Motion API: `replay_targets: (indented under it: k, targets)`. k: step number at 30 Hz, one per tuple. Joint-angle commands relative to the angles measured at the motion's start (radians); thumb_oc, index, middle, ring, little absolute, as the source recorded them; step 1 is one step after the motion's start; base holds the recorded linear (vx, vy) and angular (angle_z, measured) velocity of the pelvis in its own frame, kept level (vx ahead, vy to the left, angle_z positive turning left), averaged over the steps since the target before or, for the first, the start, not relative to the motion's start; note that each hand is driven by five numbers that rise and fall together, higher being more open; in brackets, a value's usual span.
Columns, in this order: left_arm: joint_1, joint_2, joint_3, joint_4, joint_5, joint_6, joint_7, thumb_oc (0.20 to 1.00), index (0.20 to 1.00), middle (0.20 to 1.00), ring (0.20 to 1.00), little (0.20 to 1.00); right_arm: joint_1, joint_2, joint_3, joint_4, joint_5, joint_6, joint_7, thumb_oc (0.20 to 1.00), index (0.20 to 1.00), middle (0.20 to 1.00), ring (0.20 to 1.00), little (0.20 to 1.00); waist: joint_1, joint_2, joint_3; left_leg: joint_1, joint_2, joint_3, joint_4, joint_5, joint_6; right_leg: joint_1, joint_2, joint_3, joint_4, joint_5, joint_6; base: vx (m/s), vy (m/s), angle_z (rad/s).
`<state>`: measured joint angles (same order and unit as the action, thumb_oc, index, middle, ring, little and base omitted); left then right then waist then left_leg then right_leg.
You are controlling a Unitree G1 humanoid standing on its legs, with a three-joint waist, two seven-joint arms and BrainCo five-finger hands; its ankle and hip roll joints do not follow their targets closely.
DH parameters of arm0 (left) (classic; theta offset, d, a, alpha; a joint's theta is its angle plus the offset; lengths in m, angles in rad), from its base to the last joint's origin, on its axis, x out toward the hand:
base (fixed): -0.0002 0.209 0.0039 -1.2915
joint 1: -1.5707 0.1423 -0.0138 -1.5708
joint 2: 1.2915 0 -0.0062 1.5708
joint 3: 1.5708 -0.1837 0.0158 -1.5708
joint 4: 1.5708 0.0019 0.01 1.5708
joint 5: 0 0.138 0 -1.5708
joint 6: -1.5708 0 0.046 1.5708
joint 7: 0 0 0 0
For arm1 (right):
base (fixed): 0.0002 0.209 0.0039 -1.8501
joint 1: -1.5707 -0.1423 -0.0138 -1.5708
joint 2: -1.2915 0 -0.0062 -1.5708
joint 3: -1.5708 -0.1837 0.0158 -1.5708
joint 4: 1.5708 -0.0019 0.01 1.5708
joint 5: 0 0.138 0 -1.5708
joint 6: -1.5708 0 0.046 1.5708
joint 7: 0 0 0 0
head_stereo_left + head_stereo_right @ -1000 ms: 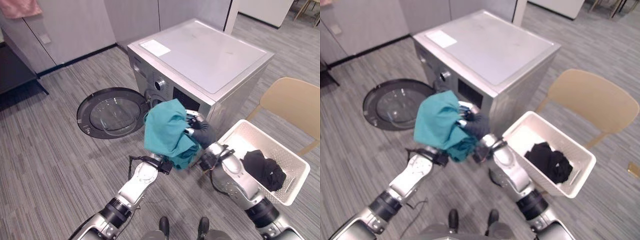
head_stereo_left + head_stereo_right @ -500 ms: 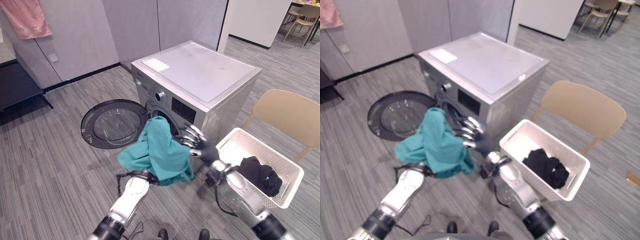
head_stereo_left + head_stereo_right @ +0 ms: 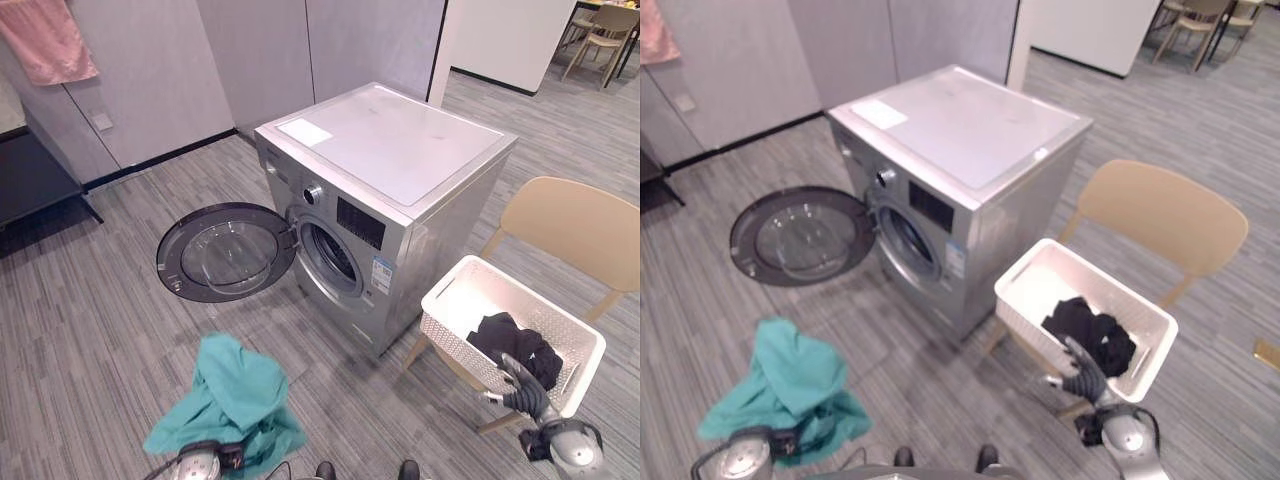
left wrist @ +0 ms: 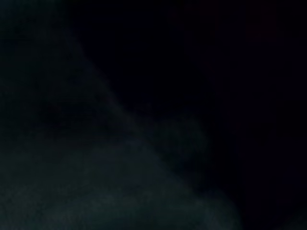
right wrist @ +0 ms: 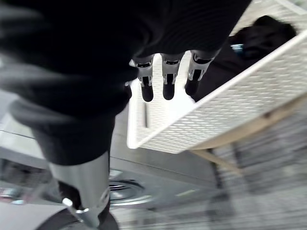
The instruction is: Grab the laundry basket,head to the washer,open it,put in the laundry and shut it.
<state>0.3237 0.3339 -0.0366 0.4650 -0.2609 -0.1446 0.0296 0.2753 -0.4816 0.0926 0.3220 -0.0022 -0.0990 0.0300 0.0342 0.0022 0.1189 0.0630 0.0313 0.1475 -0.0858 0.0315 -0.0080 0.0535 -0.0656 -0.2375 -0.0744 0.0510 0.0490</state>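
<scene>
One washer (image 3: 400,190) stands mid-scene, its round door (image 3: 225,252) swung wide toward 9 o'clock, leaving the drum mouth free for loading. One teal garment (image 3: 232,400) hangs in a bunch at 7 o'clock, draped over the left arm's end and covering the left hand, so I cannot tell what its fingers are doing; the dark left wrist view fits cloth lying over the camera. The garment is outside the drum, well short of the door opening. One white laundry basket (image 3: 570,340) sits on a wooden chair seat at 4 o'clock, raised within easy reach, with one black garment (image 3: 512,340) left inside. The right hand (image 3: 522,388) is just beside the basket's near wall, fingers (image 5: 167,79) straight and holding nothing. So two garments remain to load. The same chair's beige back (image 3: 575,225) stands at 3 o'clock
</scene>
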Motion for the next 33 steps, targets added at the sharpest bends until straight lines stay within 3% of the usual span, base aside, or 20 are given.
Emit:
replay_targets:
  k: [1,5,7,8,10,13,14,17,18,19,21,25,27,29,31,33]
  targets:
    - [-0.09,0.035,0.046,0.041,0.022,-0.02,-0.005,0.2,0.2,0.2,0.2,0.2,-0.134,-0.003,0.049,0.004,-0.072,-0.044,-0.024,1.0,1.0,1.0,1.0,1.0,0.017,-0.048,0.049,0.006,-0.023,-0.04,0.024,-0.085,-0.003,0.047,-0.037,-0.015,0.057,-0.114,0.04,-0.07,-0.006,0.1]
    - [-0.129,0.027,0.028,0.097,0.011,-0.023,0.011,0.2,0.2,0.2,0.2,0.2,-0.167,-0.004,0.061,0.055,-0.089,-0.042,-0.062,1.0,1.0,1.0,1.0,1.0,0.038,-0.051,0.108,-0.14,-0.027,-0.028,0.132,-0.078,-0.022,0.009,-0.067,-0.097,0.049,-0.11,0.04,-0.18,0.011,0.57]
    - [-0.144,0.023,0.02,0.08,0.006,-0.022,0.019,0.2,0.2,0.2,0.2,0.2,-0.172,-0.002,0.061,0.074,-0.091,-0.033,-0.08,1.0,1.0,1.0,1.0,1.0,0.03,-0.052,0.109,-0.177,-0.005,0.075,0.172,-0.088,-0.021,-0.006,-0.091,-0.158,0.052,-0.105,0.044,-0.06,0.076,1.01]
    - [-0.153,0.02,0.019,0.075,0.002,-0.025,0.024,0.2,0.2,0.2,0.2,0.2,-0.174,0.003,0.063,0.074,-0.086,-0.03,-0.083,1.0,1.0,1.0,1.0,1.0,0.016,-0.051,0.1,-0.151,0.021,0.158,0.171,-0.124,-0.025,-0.001,-0.102,-0.183,0.054,-0.117,0.055,0.06,0.128,0.94]
    - [-0.157,0.012,0.015,0.067,-0.001,-0.026,0.021,0.2,0.2,0.2,0.2,0.2,-0.181,0.015,0.07,0.079,-0.088,-0.022,-0.083,1.0,1.0,1.0,1.0,1.0,0.004,-0.045,0.09,-0.133,0.038,0.224,0.173,-0.138,-0.013,0.006,-0.11,-0.215,0.062,-0.119,0.056,0.11,0.136,1.07]
    - [-0.16,0.005,0.007,0.078,0.002,-0.021,0.015,0.2,0.2,0.2,0.2,0.2,-0.191,0.021,0.077,0.078,-0.106,-0.017,-0.084,1.0,1.0,1.0,1.0,1.0,0.003,-0.047,0.082,-0.136,0.029,0.223,0.187,-0.154,-0.002,0.029,-0.13,-0.237,0.086,-0.127,0.064,0.2,0.205,0.49]
    - [-0.162,0.009,0.001,0.077,0.011,-0.02,0.018,0.2,0.2,0.2,0.2,0.2,-0.196,0.034,0.082,0.077,-0.109,-0.012,-0.083,1.0,1.0,1.0,1.0,1.0,0.007,-0.051,0.084,-0.131,0.014,0.205,0.188,-0.174,0.016,0.03,-0.157,-0.233,0.147,-0.131,0.07,0.19,0.229,0.22]
    - [-0.178,0.03,-0.008,0.067,0.024,-0.018,0.028,0.2,0.2,0.2,0.2,0.2,-0.211,0.056,0.089,0.073,-0.096,-0.01,-0.087,1.0,1.0,1.0,1.0,1.0,0.0,-0.052,0.105,-0.109,-0.019,0.173,0.185,-0.207,0.051,-0.052,-0.206,-0.165,0.339,-0.094,0.089,0.19,0.207,0.4]
    - [-0.178,0.03,-0.008,0.067,0.024,-0.018,0.028,0.2,0.2,0.2,0.2,0.2,-0.211,0.056,0.089,0.073,-0.096,-0.01,-0.087,1.0,1.0,1.0,1.0,1.0,0.0,-0.052,0.104,-0.109,-0.019,0.174,0.185,-0.207,0.051,-0.053,-0.206,-0.164,0.34,-0.094,0.089,0.25,0.163,0.68]
    - [-0.181,0.039,-0.015,0.047,0.028,-0.023,0.03,0.2,0.2,0.2,0.2,0.2,-0.21,0.063,0.093,0.044,-0.088,-0.009,-0.083,1.0,1.0,1.0,1.0,1.0,-0.027,-0.04,0.12,-0.065,-0.032,0.132,0.16,-0.216,0.056,-0.14,-0.148,-0.048,0.397,-0.114,0.078,0.19,0.107,0.54]
    - [-0.182,0.041,-0.02,0.035,0.035,-0.026,0.027,0.2,0.2,0.2,0.2,0.2,-0.214,0.059,0.099,0.034,-0.079,-0.013,-0.081,1.0,1.0,1.0,1.0,1.0,-0.043,-0.029,0.131,-0.036,-0.037,0.123,0.136,-0.199,0.06,-0.204,-0.108,-0.013,0.377,-0.105,0.054,0.23,0.078,0.45]
    - [-0.197,0.044,-0.036,0.042,0.046,-0.025,0.026,0.2,0.2,0.2,0.2,0.2,-0.216,0.055,0.1,0.024,-0.074,-0.012,-0.082,1.0,1.0,1.0,1.0,1.0,-0.074,-0.024,0.146,0.051,-0.062,0.051,0.09,-0.232,0.058,-0.3,-0.068,0.007,0.299,-0.069,0.073,0.32,-0.018,0.41]
    - [-0.2,0.043,-0.034,0.038,0.053,-0.025,0.027,0.2,0.2,0.2,0.2,0.2,-0.222,0.054,0.104,0.028,-0.08,-0.012,-0.082,1.0,1.0,1.0,1.0,1.0,-0.071,-0.03,0.146,0.076,-0.065,0.04,0.085,-0.249,0.049,-0.313,-0.086,-0.059,0.235,-0.04,0.085,0.31,-0.107,0.5]
    - [-0.192,0.039,-0.04,0.033,0.064,-0.025,0.014,0.2,0.2,0.2,0.2,0.2,-0.216,0.054,0.101,0.036,-0.086,-0.013,-0.076,1.0,1.0,1.0,1.0,1.0,-0.07,-0.041,0.14,0.097,-0.066,0.042,0.096,-0.256,0.04,-0.292,-0.108,-0.139,0.225,-0.028,0.069,0.23,-0.171,0.41]
    - [-0.181,0.035,-0.054,0.031,0.085,-0.027,-0.002,0.2,0.2,0.2,0.2,0.2,-0.201,0.054,0.092,0.044,-0.076,-0.019,-0.072,1.0,1.0,1.0,1.0,1.0,-0.076,-0.048,0.119,0.107,-0.052,0.041,0.122,-0.266,0.018,-0.25,-0.094,-0.13,0.188,-0.034,0.054,0.24,-0.205,0.39]
    - [-0.175,0.034,-0.066,0.013,0.081,-0.024,-0.016,0.2,0.2,0.2,0.2,0.2,-0.205,0.049,0.088,0.059,-0.067,-0.024,-0.072,1.0,1.0,1.0,1.0,1.0,-0.082,-0.047,0.104,0.072,-0.007,0.064,0.241,-0.207,-0.028,-0.198,-0.068,-0.12,0.144,-0.039,0.036,0.23,-0.237,0.44]
